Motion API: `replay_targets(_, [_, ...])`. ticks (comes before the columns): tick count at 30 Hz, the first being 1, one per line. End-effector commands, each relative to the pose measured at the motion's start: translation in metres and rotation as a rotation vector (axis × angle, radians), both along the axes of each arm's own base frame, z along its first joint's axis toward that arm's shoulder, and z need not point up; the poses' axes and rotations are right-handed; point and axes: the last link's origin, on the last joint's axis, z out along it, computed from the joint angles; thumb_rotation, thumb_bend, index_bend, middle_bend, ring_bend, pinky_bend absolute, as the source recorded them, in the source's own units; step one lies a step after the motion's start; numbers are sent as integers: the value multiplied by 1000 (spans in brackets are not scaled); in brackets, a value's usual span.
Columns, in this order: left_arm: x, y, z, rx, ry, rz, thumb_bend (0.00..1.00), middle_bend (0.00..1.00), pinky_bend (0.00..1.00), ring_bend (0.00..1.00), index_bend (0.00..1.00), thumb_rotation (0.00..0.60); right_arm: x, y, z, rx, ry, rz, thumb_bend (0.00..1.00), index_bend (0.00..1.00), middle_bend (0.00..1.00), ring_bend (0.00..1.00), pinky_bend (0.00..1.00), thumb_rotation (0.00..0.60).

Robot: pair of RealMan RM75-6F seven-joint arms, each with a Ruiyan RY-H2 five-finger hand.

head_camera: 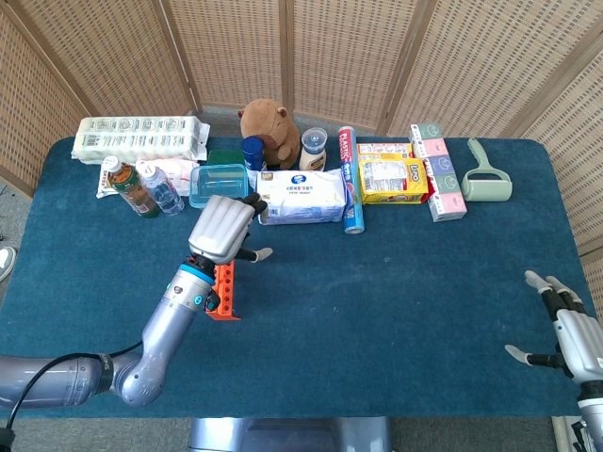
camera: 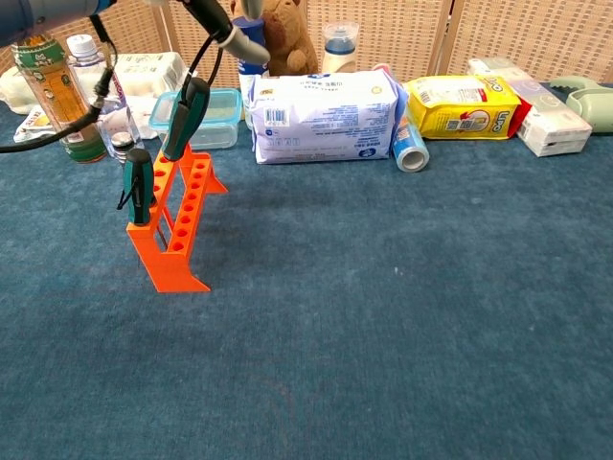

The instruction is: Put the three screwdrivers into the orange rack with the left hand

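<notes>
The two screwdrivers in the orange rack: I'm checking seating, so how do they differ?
The front screwdriver stands upright at the near end of the orange rack; the rear screwdriver leans and sits higher, further back. Its handle also looks longer. Both have dark green handles.

We record the rack (camera: 175,218) standing left of centre on the table (head_camera: 396,301), two screwdrivers (camera: 137,186) upright in it, the left hand (head_camera: 220,229) above it, the right hand (head_camera: 563,325) at the right edge, and packages (head_camera: 301,196) along the far edge.
</notes>
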Motion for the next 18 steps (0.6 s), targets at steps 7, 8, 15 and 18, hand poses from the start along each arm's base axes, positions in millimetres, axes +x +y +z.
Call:
replay_targets(7, [-8, 3, 5, 46, 47, 29, 166, 385, 848, 604, 493, 528, 1, 0, 0, 3, -1, 3, 0, 0, 153, 9, 0, 600])
replay_targets(8, [-9, 3, 7, 49, 45, 32, 186, 384, 848, 604, 493, 526, 0, 0, 0, 1, -1, 1, 0, 0, 153, 10, 0, 600])
replay_targets(15, [-13, 0, 21, 79, 43, 38, 237, 384, 848, 604, 493, 521, 1, 0, -1, 2, -2, 0, 0, 0, 153, 10, 0, 600])
replay_targets(18, [-15, -4, 32, 94, 32, 49, 237, 384, 848, 605, 493, 524, 1, 0, 0, 1, -2, 3, 0, 0, 154, 10, 0, 600])
